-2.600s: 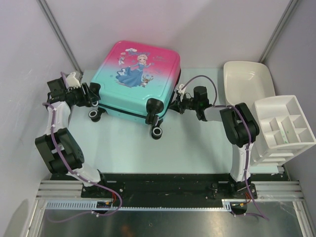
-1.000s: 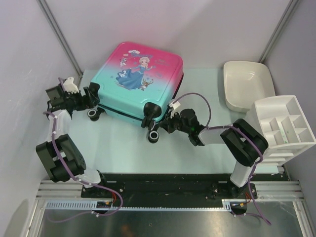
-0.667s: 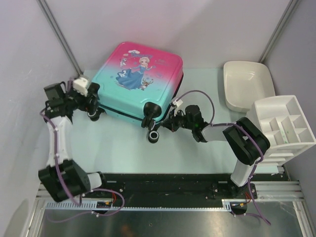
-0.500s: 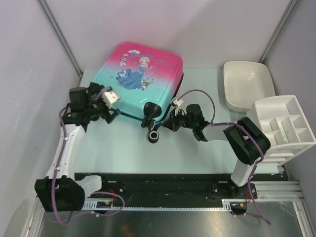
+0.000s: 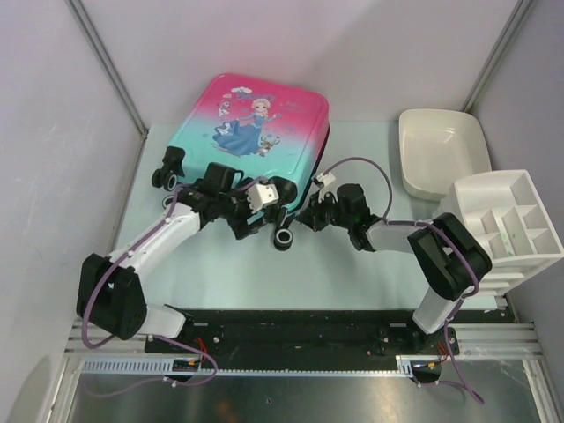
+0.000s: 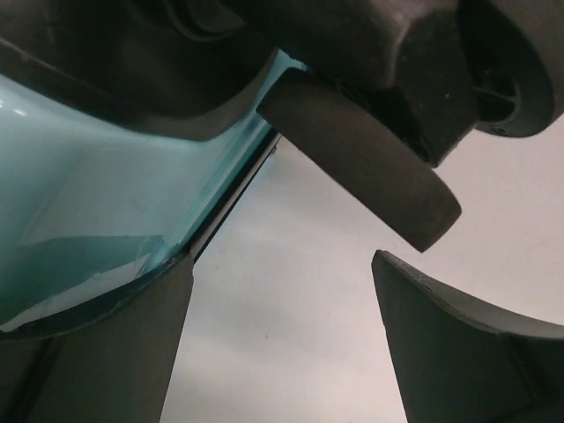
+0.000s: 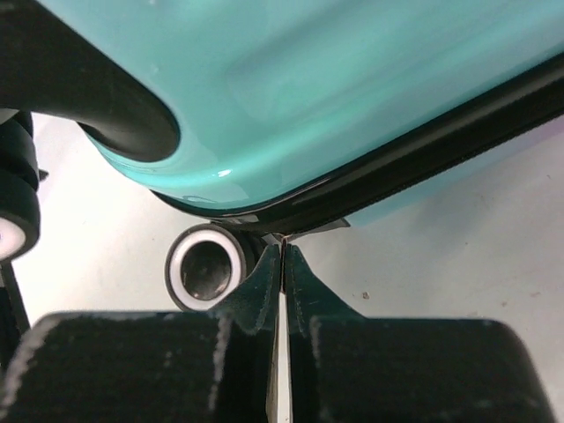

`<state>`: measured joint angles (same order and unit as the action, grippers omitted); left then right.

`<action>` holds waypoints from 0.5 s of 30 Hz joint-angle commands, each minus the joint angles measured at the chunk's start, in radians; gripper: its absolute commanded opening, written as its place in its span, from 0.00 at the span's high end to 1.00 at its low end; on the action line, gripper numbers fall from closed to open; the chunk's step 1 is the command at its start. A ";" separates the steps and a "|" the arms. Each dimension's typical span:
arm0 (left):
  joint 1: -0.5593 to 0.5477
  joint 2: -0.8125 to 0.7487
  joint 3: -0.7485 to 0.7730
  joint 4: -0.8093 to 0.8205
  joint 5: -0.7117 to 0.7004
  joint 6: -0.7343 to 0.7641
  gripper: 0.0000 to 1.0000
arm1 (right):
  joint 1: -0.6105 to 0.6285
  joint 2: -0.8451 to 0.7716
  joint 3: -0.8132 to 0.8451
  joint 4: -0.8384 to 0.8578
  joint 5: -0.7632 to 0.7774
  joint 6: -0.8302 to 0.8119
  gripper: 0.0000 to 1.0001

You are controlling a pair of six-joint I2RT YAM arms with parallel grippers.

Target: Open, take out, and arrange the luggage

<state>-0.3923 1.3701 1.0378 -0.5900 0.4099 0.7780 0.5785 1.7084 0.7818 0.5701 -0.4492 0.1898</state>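
The luggage (image 5: 256, 123), a pink-to-teal suitcase with a princess print, lies flat and closed at the back of the table. My left gripper (image 5: 256, 218) is open and empty at its near edge, by the front right wheel (image 5: 284, 238). In the left wrist view my gripper (image 6: 282, 264) sits under the teal shell (image 6: 106, 194) and a dark wheel (image 6: 361, 167). My right gripper (image 5: 308, 216) is at the suitcase's near right corner. In the right wrist view it (image 7: 282, 251) is shut on a thin zipper pull under the black zipper trim (image 7: 423, 150), beside a wheel (image 7: 205, 267).
A white plastic tub (image 5: 441, 150) stands at the back right. A white compartment organiser (image 5: 502, 225) sits at the right edge. The suitcase's left wheels (image 5: 166, 176) stick out at the left. Grey walls close in the table on three sides.
My left arm has swung from the suitcase's left side round to its near edge by the right wheel. The suitcase has turned a little. My right gripper stays at the zipper.
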 commanded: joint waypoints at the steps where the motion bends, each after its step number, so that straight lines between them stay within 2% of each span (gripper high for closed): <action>1: -0.054 0.061 0.080 0.334 -0.100 -0.211 0.12 | 0.029 -0.078 -0.027 0.091 0.061 0.078 1.00; 6: -0.063 0.125 0.122 0.383 -0.112 -0.376 0.15 | 0.121 -0.158 -0.082 0.134 0.193 0.160 1.00; 11: -0.106 0.170 0.151 0.400 -0.108 -0.382 0.15 | 0.208 -0.153 -0.092 0.192 0.315 0.197 1.00; 15: -0.117 0.210 0.185 0.406 -0.088 -0.451 0.15 | 0.228 -0.109 -0.084 0.266 0.310 0.211 1.00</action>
<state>-0.5152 1.4891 1.1442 -0.4500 0.3637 0.4114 0.7219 1.6077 0.6834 0.6647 -0.0277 0.3462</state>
